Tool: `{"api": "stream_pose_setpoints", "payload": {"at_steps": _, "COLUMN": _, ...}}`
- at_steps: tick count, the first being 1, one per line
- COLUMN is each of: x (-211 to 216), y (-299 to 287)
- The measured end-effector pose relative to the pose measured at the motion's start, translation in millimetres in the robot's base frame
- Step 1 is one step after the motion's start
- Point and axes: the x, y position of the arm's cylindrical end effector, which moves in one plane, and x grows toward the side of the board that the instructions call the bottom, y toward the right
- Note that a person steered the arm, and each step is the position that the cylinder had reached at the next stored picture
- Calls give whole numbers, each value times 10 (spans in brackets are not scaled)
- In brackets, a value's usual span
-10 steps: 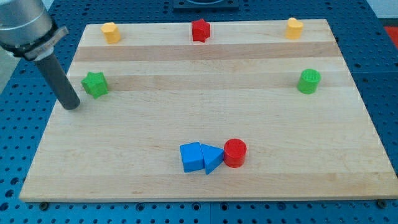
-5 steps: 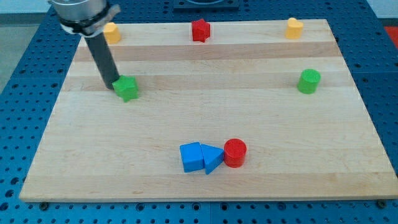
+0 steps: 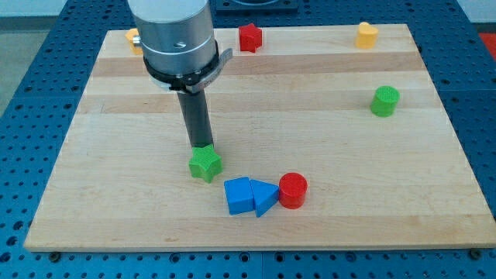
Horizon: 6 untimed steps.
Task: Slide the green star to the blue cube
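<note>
The green star (image 3: 205, 164) lies on the wooden board (image 3: 333, 155), below the middle and left of centre. The blue cube (image 3: 239, 195) sits a short way to its lower right, with a small gap between them. My tip (image 3: 201, 146) rests against the star's upper edge, on the side away from the cube. The rod rises from there to the arm's grey body at the view's top.
A blue triangular block (image 3: 263, 198) touches the cube's right side, and a red cylinder (image 3: 293, 191) touches that. A green cylinder (image 3: 384, 101) stands at the right. A red star (image 3: 249, 36) and a yellow block (image 3: 366, 34) sit at the top; another yellow block (image 3: 133, 36) is partly hidden.
My tip has pushed the green star from the board's left side down and to the right, close to the blue cube. The other blocks have not moved.
</note>
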Motion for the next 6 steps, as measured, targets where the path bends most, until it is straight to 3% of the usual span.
{"api": "stream_pose_setpoints", "payload": {"at_steps": 2, "x": 9, "y": -331}}
{"api": "stream_pose_setpoints", "payload": {"at_steps": 3, "x": 246, "y": -365}}
{"api": "stream_pose_setpoints", "payload": {"at_steps": 6, "x": 328, "y": 55}}
